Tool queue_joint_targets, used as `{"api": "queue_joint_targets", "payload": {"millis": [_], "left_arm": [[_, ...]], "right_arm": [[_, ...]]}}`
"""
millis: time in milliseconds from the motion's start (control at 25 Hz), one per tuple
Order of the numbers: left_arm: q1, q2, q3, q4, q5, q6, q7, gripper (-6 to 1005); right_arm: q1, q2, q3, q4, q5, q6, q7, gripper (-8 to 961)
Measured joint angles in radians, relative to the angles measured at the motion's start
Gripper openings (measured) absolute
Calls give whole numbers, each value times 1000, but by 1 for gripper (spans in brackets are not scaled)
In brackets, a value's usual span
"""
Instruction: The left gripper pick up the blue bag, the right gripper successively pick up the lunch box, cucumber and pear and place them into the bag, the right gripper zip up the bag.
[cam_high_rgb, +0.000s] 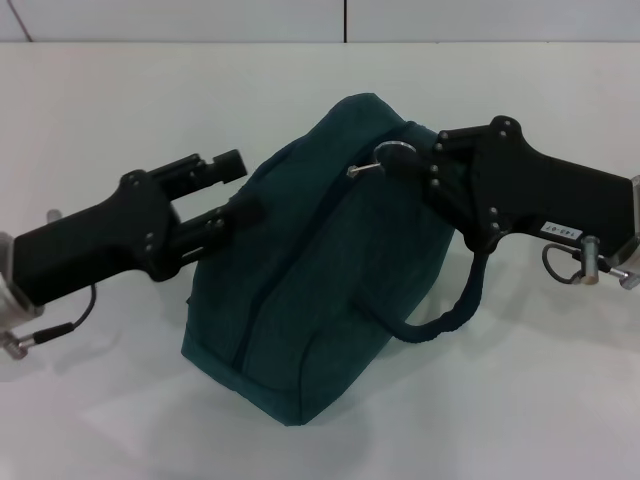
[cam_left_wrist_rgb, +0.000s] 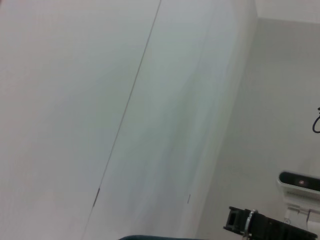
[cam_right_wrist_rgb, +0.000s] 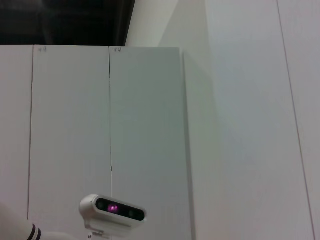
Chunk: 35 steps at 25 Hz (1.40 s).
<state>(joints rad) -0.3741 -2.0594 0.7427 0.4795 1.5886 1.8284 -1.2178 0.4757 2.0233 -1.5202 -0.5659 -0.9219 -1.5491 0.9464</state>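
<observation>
The blue bag (cam_high_rgb: 320, 280) stands upright in the middle of the white table (cam_high_rgb: 90, 110), its zipper line running up to a metal ring pull (cam_high_rgb: 393, 153). One dark handle (cam_high_rgb: 455, 310) loops out to the right. My right gripper (cam_high_rgb: 432, 162) is at the bag's upper right, shut on the ring pull, which stands off the fabric. My left gripper (cam_high_rgb: 238, 188) is at the bag's left side with its jaws apart; the lower finger (cam_high_rgb: 235, 215) touches the fabric. A sliver of the bag (cam_left_wrist_rgb: 145, 237) shows in the left wrist view. The lunch box, cucumber and pear are out of view.
Bare white table surrounds the bag, with a wall behind its far edge. The wrist views show a sliver of the bag, white wall panels, the other arm's wrist camera (cam_right_wrist_rgb: 112, 207) (cam_left_wrist_rgb: 299, 181) and part of that arm (cam_left_wrist_rgb: 260, 226).
</observation>
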Motion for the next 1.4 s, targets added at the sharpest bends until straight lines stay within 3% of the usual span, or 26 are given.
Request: {"api": "queue_joint_targets", "payload": {"millis": [360, 600, 800, 1040, 1400], "left_arm": [[-8, -17, 4, 46, 60, -6, -35, 514], [-25, -11, 5, 47, 104, -4, -98, 286], [-24, -11, 2, 48, 103, -5, -93, 180], [-23, -6, 4, 48, 101, 4, -84, 150], [-22, 26, 0, 48, 100, 62, -85, 133]], "right_arm": [[-9, 1, 11, 0, 8, 6, -21, 18], [-3, 2, 10, 0, 9, 16, -23, 18], [-7, 2, 11, 0, 9, 18, -23, 18], [-8, 2, 11, 1, 19, 37, -37, 18], [-1, 0, 13, 8, 21, 103, -40, 18]]}}
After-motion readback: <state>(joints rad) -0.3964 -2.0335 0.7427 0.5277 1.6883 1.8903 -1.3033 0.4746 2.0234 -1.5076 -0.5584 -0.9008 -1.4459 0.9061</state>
